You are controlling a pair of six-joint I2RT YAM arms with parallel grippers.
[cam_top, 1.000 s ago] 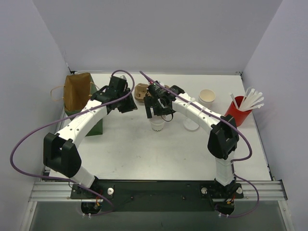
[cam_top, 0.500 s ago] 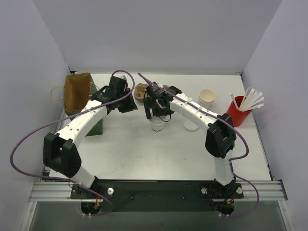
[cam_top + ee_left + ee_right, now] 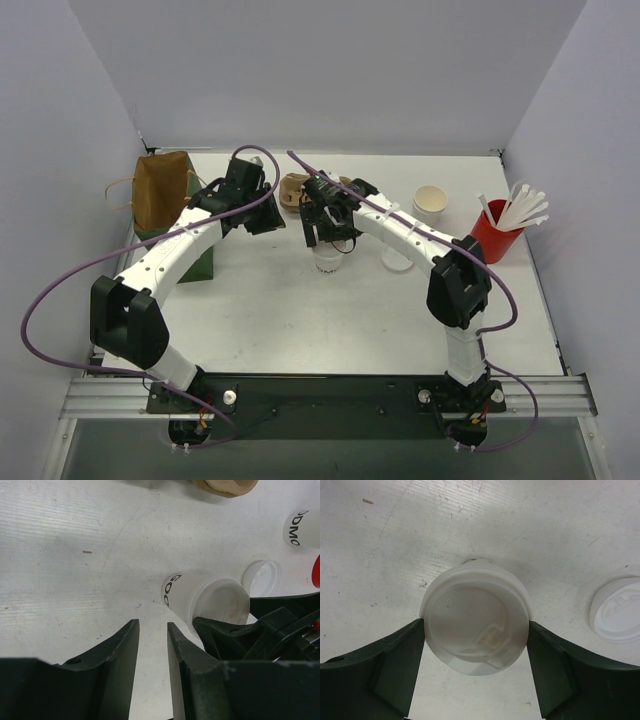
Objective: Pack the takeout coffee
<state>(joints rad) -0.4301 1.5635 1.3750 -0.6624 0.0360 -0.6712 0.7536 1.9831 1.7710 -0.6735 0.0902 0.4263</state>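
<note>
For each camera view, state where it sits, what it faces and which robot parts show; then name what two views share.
Top external: above and behind the bases, looking down on the white table; the left arm and right arm show.
Left wrist: on the left arm, looking past the left gripper at the lidded white paper takeout cup; its dark fingers show.
Right wrist: looking straight down on that cup; the right gripper clasps its lid.
Shared: both wrist views show the cup and a loose flat white plastic lid.
</note>
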